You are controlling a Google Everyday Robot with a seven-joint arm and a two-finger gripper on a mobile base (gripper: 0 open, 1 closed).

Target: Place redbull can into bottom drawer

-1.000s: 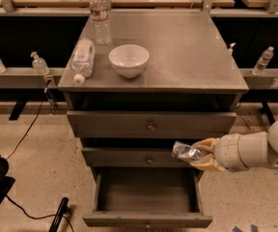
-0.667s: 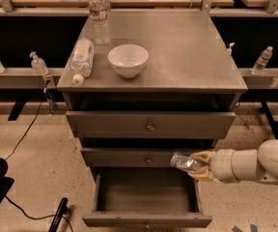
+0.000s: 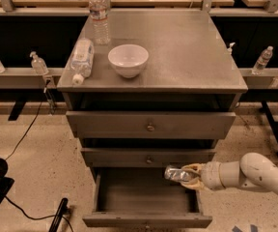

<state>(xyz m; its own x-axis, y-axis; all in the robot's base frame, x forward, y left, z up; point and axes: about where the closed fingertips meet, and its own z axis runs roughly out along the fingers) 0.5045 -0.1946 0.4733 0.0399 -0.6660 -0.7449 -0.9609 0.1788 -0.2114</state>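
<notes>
Speckled beige floor across the lower frame, dark workbench ledges along the top. At centre frame, grey metal cabinet [image 3: 187, 47] with 3 drawers. Top drawer [image 3: 105, 124] and middle drawer [image 3: 115, 157] each with a small round knob. Bottom drawer [image 3: 129, 197] pulled well out toward the lower edge of the frame.

From the lower right, white arm [image 3: 255, 170] reaching left. Gripper [image 3: 189, 175] clamped round the redbull can [image 3: 175, 173], fingers pressed against its right end. Can held on its side, silvery body pointing left, just below the middle drawer's front and over the right part of the open bottom drawer. Cannot tell whether touching the drawer.

On the cabinet top, upper left: 1 upright water bottle [image 3: 98, 16], 1 lying bottle [image 3: 81, 59] at the left edge, white bowl [image 3: 128, 60] just beside it.
</notes>
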